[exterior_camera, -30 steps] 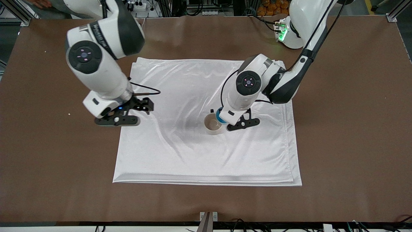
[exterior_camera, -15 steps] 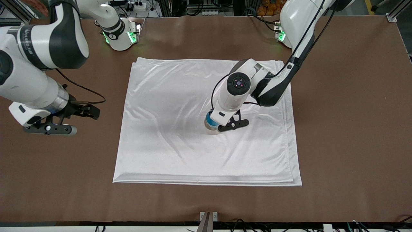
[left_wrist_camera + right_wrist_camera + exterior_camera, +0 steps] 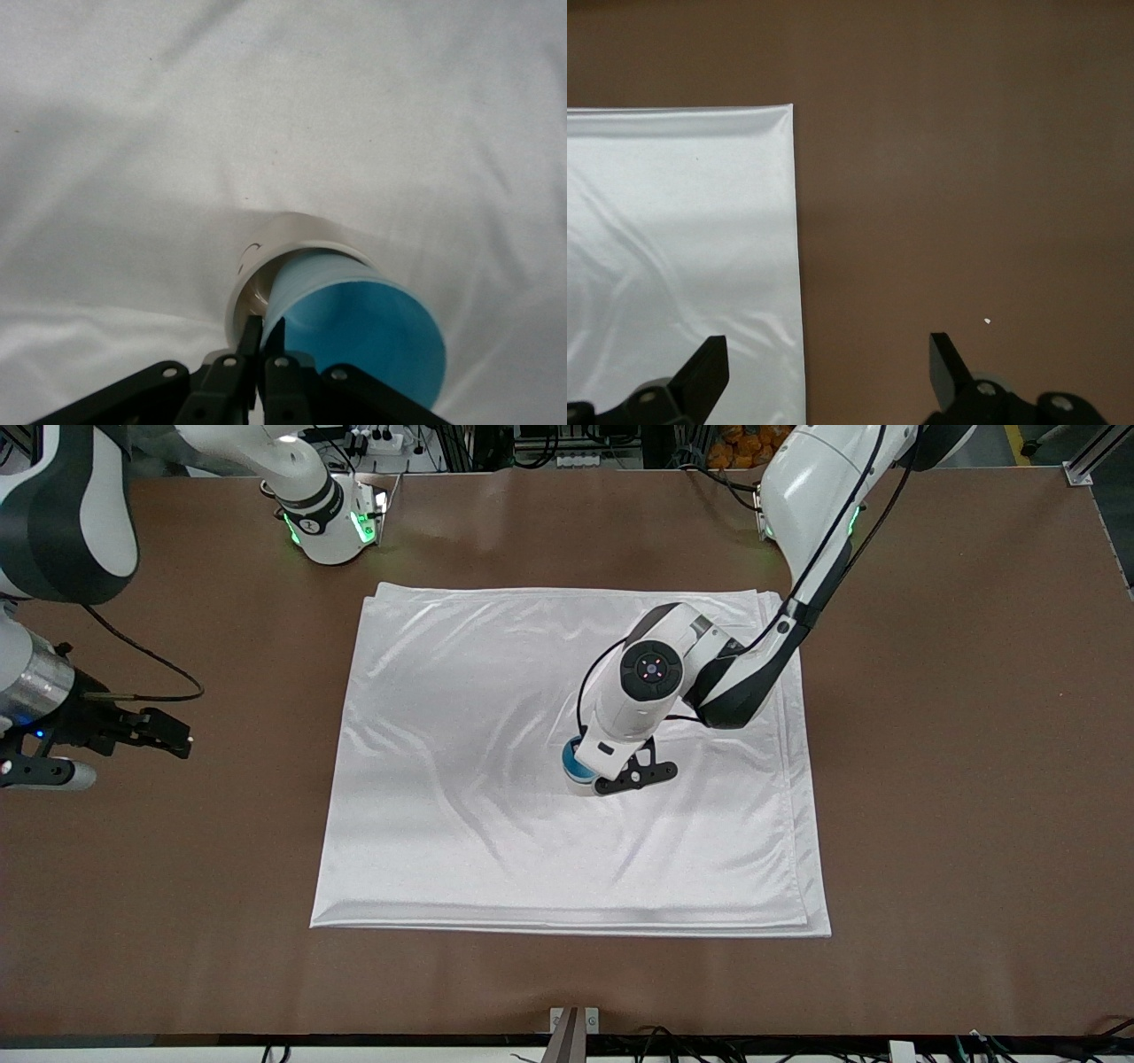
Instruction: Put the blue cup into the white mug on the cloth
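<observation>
Left claw (image 3: 262,354) pinches blue cup (image 3: 363,323) inside white mug (image 3: 292,243).

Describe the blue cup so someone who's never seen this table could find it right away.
Find the big white cloth on the brown table. Near its middle, toward the left arm's end, the left hand grips the blue cup, tilted in the white mug. It is the only blue thing there.

Cloth (image 3: 682,257) corner; brown table (image 3: 966,177)
</observation>
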### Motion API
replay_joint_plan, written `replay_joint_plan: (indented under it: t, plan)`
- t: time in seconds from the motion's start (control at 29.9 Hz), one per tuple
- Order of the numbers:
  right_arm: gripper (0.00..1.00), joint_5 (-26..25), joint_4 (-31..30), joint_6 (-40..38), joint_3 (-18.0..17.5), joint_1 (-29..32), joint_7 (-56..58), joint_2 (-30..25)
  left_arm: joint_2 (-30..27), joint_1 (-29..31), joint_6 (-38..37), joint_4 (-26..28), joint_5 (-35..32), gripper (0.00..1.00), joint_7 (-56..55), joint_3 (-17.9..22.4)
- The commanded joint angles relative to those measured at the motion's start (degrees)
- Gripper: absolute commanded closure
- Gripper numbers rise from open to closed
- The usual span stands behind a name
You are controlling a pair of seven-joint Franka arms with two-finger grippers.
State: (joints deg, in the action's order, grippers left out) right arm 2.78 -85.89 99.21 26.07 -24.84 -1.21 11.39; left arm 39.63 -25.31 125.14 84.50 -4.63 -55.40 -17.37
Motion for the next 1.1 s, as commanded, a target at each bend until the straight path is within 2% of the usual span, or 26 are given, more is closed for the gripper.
replay_joint_plan:
  t: [0.0, 0.1, 0.13, 0.23, 0.27, 0.6, 0.67, 0.77, 0.84, 1.0, 1.07]
  plan:
    - [0.00, 0.5, -2.3, 0.6, -0.5, -0.2, 0.2, -3.9, 1.3, -0.7, 1.0, -1.4, 0.1, 1.00, -0.6, 0.6]
    - [0.00, 0.5, -2.2, 0.5, -0.4, -0.2, 0.2, -4.2, 1.5, -0.7, 1.0, -1.3, 0.1, 0.98, -0.2, 0.6]
    - [0.00, 0.4, -2.3, 0.5, -0.4, -0.2, 0.2, -4.4, 1.5, -0.7, 1.0, -1.3, 0.2, 0.84, -0.1, 0.6]
    - [0.00, 0.4, -2.0, 0.3, -0.4, -0.1, 0.2, -4.5, 1.5, -0.7, 1.0, -1.2, 0.1, 0.12, 0.2, 0.7]
    - [0.00, 0.4, -2.0, 0.3, -0.4, -0.1, 0.2, -4.8, 1.5, -0.7, 1.0, -1.2, 0.0, 0.00, 0.3, 0.7]
    - [0.00, 0.3, -1.8, 0.1, -2.9, 2.4, -1.1, -5.2, 0.5, -0.3, 0.9, -1.3, -0.5, 0.00, 0.2, 0.8]
    - [0.00, 0.3, -1.8, 0.0, -5.7, 5.1, -1.2, -5.2, -0.2, 0.3, 0.8, -1.4, -0.6, 0.00, 0.2, 1.0]
    - [0.00, -0.1, -1.8, -0.5, -13.7, 12.7, -1.2, -6.0, -1.5, 0.7, 0.5, -1.4, -0.6, 0.00, 0.4, 3.3]
    - [0.00, -0.3, -1.8, -0.6, -16.8, 15.6, -1.2, -6.4, -2.6, 0.8, 0.4, -1.4, -0.6, 0.00, 1.4, 5.0]
    - [0.00, -0.2, -1.8, -0.7, -17.8, 17.5, -1.2, -6.7, -4.2, 1.3, -1.6, -1.2, -1.4, 0.00, 5.9, 9.4]
    - [0.00, -0.2, -1.8, -0.8, -19.6, 19.6, -1.2, -6.8, -4.8, 1.8, -2.1, -1.2, -1.6, 0.00, 8.5, 10.9]
